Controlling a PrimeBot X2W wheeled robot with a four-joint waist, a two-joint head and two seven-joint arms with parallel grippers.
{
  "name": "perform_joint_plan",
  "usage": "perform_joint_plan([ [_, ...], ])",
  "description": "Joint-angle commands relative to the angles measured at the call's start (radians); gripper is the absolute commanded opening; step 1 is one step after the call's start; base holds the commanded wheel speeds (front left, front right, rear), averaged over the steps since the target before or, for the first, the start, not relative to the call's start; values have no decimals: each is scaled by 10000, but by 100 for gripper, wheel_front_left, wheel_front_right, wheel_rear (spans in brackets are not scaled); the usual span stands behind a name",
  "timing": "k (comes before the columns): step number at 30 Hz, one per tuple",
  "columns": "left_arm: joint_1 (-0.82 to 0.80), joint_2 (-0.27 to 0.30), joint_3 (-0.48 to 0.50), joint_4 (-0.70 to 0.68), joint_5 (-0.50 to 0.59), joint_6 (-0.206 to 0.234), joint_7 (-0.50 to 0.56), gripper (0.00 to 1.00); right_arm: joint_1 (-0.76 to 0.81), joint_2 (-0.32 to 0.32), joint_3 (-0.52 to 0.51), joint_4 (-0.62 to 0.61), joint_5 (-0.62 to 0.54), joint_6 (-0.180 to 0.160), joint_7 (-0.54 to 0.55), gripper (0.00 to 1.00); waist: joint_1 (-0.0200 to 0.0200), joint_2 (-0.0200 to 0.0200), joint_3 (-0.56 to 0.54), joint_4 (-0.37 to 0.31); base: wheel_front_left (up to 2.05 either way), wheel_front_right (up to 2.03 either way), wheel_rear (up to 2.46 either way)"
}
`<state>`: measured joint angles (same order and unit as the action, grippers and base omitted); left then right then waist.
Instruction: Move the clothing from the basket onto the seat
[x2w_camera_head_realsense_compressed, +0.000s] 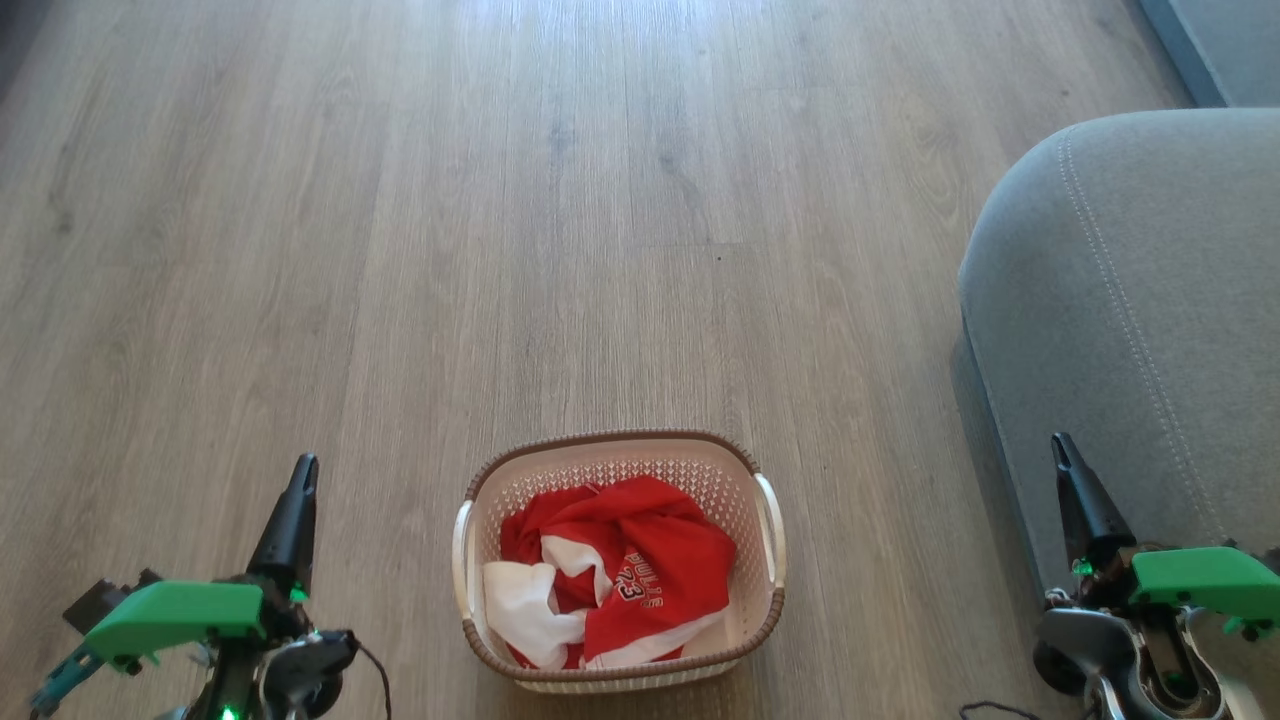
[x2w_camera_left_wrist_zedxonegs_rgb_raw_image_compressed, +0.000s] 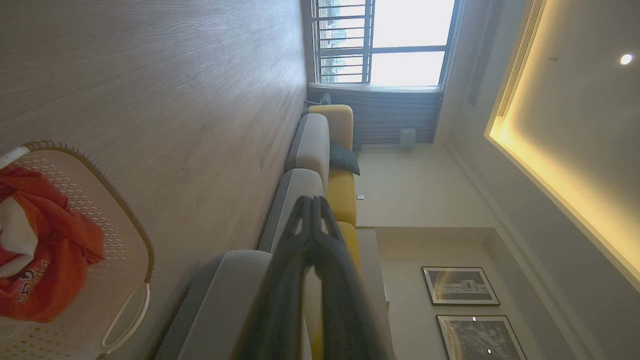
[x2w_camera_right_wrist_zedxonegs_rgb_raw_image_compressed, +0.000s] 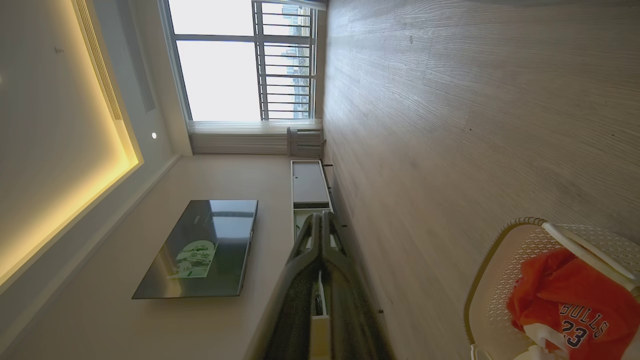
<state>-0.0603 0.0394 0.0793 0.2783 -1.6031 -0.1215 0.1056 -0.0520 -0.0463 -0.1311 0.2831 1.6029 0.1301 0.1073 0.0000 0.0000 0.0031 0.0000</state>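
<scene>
My left gripper (x2w_camera_head_realsense_compressed: 300, 480) low at left, fingers pressed together, pointing forward, holding nothing. My right gripper (x2w_camera_head_realsense_compressed: 1062, 455) low at right, fingers likewise closed tip to tip, empty. Both wrists level, green mounts showing, arms well apart.

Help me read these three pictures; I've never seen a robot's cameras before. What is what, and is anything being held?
One picture looks down from the robot's head; the other two come from cameras on its wrists, so the room appears turned sideways. On the wooden floor stands a cream basket holding red and white clothing, one piece marked BULLS 23. The grey seat is at the right. The left tool and right tool sit low at either side of the head picture, fingers pressed together, holding nothing. Nothing has been lifted out yet.
</scene>
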Motion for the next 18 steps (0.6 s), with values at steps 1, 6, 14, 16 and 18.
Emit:
perform_joint_plan([
  [1,-477,108,341,-335,-59,-92,73,0,-559,-39,177,-384,61,6,56,0,0,0,0,0,0,0,0],
  [6,-477,108,341,-335,-59,-92,73,0,-559,-39,177,-384,61,6,56,0,0,0,0,0,0,0,0],
  [14,108,-30,-29,301,15,17,-18,100,103,20,40,329,-4,2,-2,100,0,0,2,0,0,0,0],
  [16,359,-65,-76,621,15,17,-19,100,309,66,63,679,-4,0,-3,100,0,0,4,0,0,0,0],
  [18,298,-61,-64,626,29,15,-56,100,239,60,79,665,-20,0,-11,100,0,0,8,0,0,0,0],
])
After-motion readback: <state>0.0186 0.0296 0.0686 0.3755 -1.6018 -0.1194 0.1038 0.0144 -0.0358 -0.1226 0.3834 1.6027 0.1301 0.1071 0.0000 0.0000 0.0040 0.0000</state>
